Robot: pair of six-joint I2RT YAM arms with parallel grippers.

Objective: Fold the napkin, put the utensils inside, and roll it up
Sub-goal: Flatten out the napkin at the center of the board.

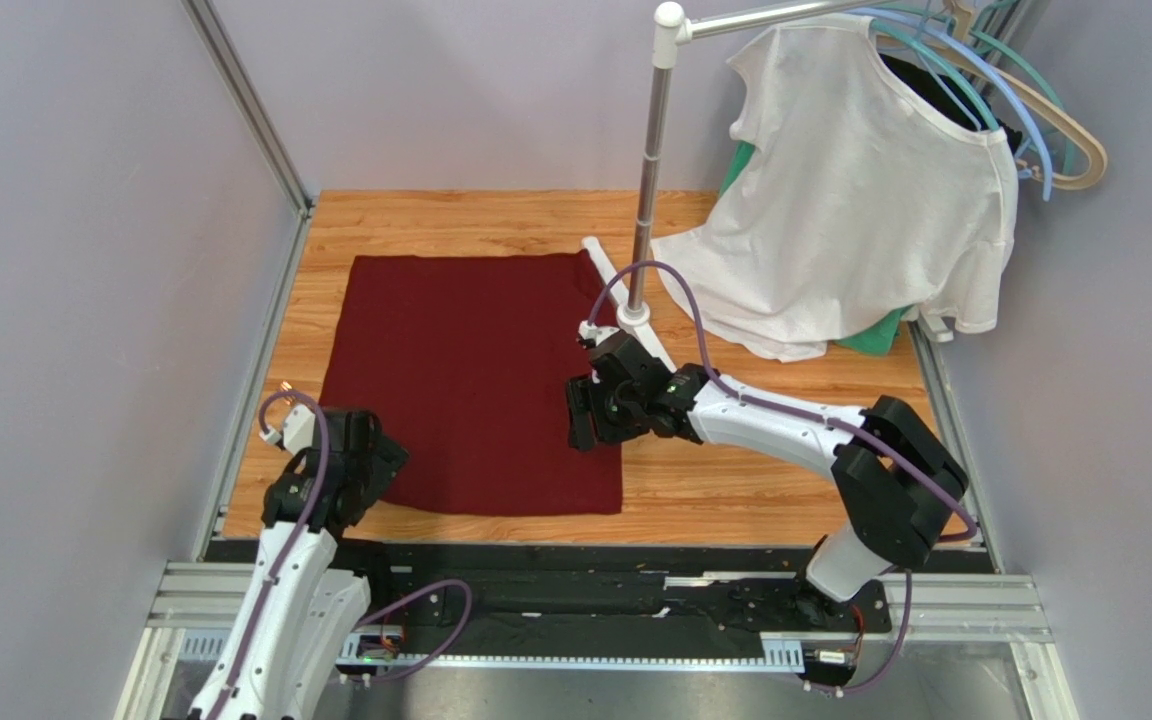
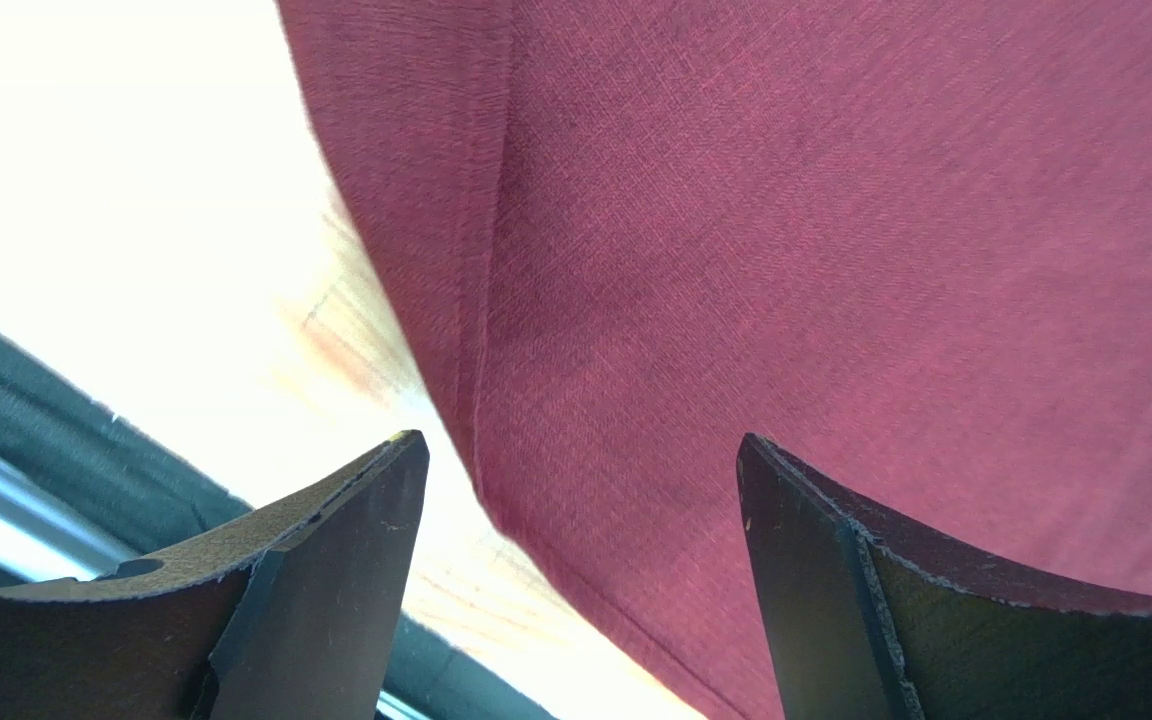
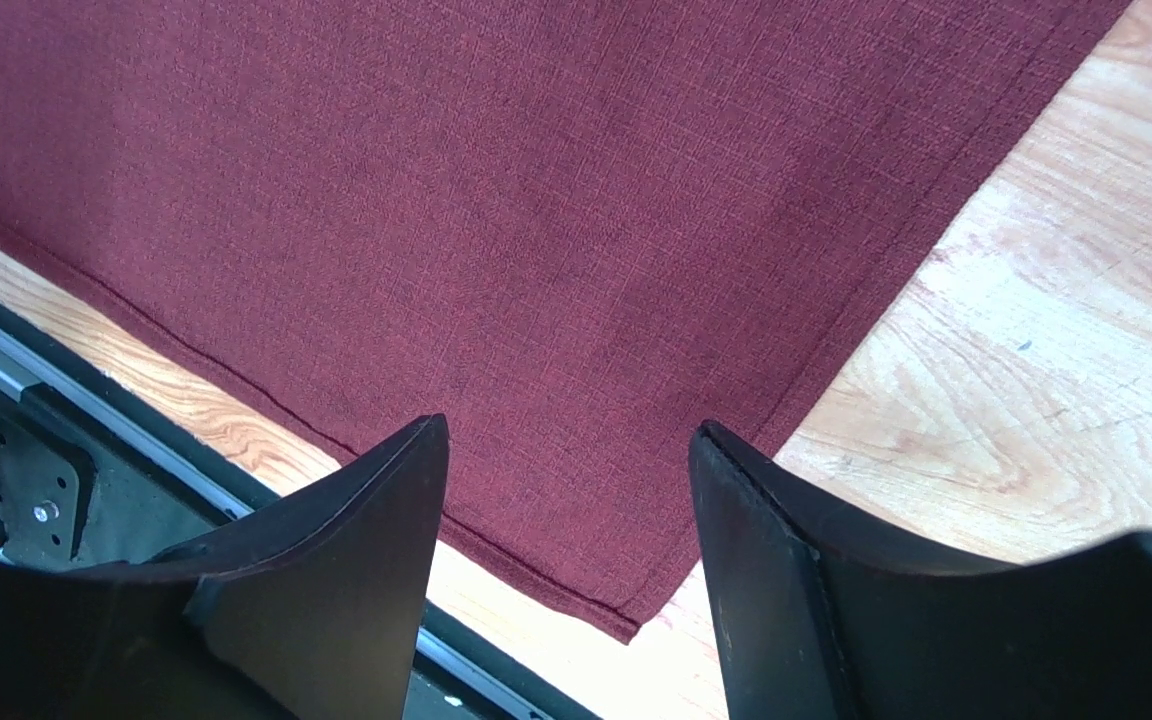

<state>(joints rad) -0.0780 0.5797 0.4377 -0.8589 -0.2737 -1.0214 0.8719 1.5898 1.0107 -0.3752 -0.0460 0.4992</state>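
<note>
**Napkin flat on surface, both jaws open and empty**

Enclosure: plain grey walls [image 1: 86, 225] stand on three sides of a wood-grain surface [image 1: 778, 495]. A metal rail frame [image 1: 612, 608] runs along the near edge and carries both arm bases.

Napkin [image 1: 462, 375]: dark maroon, spread flat in a single layer over the left-centre of the surface. Its near hem lies close to the near edge of the surface.

T-shirt [image 1: 853, 210]: white, hung at the far right from a rack pole [image 1: 654, 180] whose foot touches the napkin's far right corner. Several hangers [image 1: 1048, 135] crowd the rack arm. A green cloth [image 1: 875, 333] shows below the shirt hem.

Left arm [image 1: 289, 585]: its jaws sit at the napkin's near left corner and stand wide apart. In the wrist view the hemmed corner [image 2: 567, 570] lies between and beyond the two dark fingers [image 2: 327, 570]. Nothing is gripped. Contact with the cloth cannot be determined.

Right arm [image 1: 778, 420]: its jaws hover over the napkin's right edge, near the near right corner. They are parted to a moderate gap, with nothing between the fingers [image 3: 342, 570]. The wrist view shows the corner [image 3: 630, 623] and bare wood beside it.
</note>
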